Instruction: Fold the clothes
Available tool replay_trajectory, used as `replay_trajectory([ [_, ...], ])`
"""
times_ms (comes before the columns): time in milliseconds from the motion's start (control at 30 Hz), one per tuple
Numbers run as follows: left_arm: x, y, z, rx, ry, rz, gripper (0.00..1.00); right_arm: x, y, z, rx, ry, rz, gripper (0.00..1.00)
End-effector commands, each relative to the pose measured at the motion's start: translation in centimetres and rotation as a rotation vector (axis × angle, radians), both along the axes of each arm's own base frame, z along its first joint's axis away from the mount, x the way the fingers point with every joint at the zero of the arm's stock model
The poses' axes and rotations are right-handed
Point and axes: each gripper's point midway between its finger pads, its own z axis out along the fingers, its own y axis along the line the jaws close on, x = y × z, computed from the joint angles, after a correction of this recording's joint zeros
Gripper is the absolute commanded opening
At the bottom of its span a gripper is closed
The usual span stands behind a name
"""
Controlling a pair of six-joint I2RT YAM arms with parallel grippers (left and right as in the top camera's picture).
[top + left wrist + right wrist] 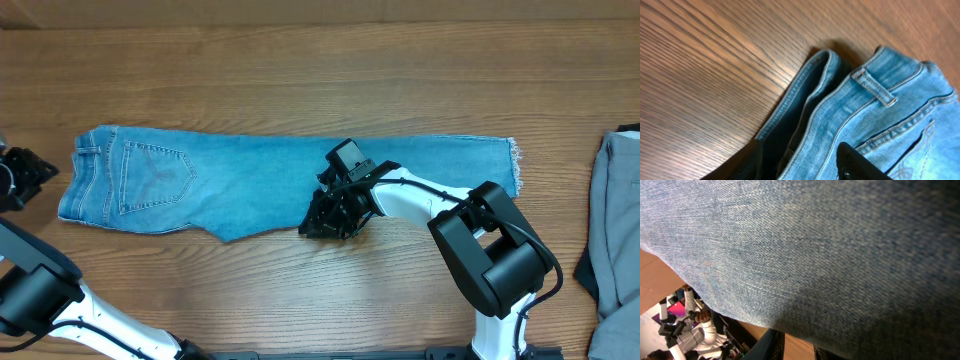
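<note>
Denim blankets the right wrist view, so whether the right claw (pixel 328 218), at the near edge of the jeans (pixel 250 180), pinches cloth cannot be told. Jeans lie flat across the worktop (pixel 300 60); the left claw (pixel 42 172) hovers spread beside the waistband (pixel 85 150), likely to grab it.

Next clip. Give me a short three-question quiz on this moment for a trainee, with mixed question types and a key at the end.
1. True or false: the jeans lie crumpled in a heap.
2. Where on the jeans is the right gripper? A) waistband B) edge nearest the robot, mid-leg C) frayed hem
3. Fill in: the other garment, at the right end of the table, is ____ in colour.
Key: 1 false, they lie spread out flat; 2 B; 3 grey.
</note>
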Motion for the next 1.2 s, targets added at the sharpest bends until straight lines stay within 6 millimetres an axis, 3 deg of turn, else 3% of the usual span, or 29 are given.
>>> replay_trajectory([
  [0, -0.7, -1.3, -1.7, -0.031, 0.031, -0.008, 0.54, 0.6, -0.7, -0.8, -0.048, -0.015, -0.023, 0.23],
  [167, -0.3, -4.3, -2.8, -0.162, -0.045, -0.058, 0.36, 0.6, -0.7, -0.8, -0.048, -0.015, -0.023, 0.23],
  [300, -2.0, -4.9, -4.0, -0.174, 0.033, -0.053, 0.04, 0.8, -1.0, -0.8, -0.050, -0.011, -0.032, 0.23],
  [500, -5.6, -2.9, -4.6, -0.164, 0.179, 0.109, 0.04, 1.8, -3.8, -1.1, -0.089, 0.051, -0.108, 0.20],
  [633, -6.6, -2.0, -3.4, -0.226, 0.135, 0.177, 0.04, 2.4, -5.7, -1.1, -0.094, 0.088, -0.146, 0.20],
  [800, -7.5, -0.8, -0.7, -0.265, 0.048, 0.219, 0.04, 2.6, -6.2, -1.1, -0.097, 0.088, -0.148, 0.22],
  [933, -10.0, 0.1, -1.0, -0.230, 0.158, 0.318, 0.04, 2.7, -6.2, -1.1, -0.097, 0.086, -0.148, 0.23],
  [1000, -11.1, 0.2, -1.4, -0.218, 0.223, 0.357, 0.08, 2.7, -6.3, -1.1, -0.099, 0.084, -0.150, 0.24],
  [1167, -11.5, -0.3, -1.3, -0.238, 0.248, 0.370, 0.21, 3.1, -7.1, -1.0, -0.103, 0.094, -0.175, 0.27],
])
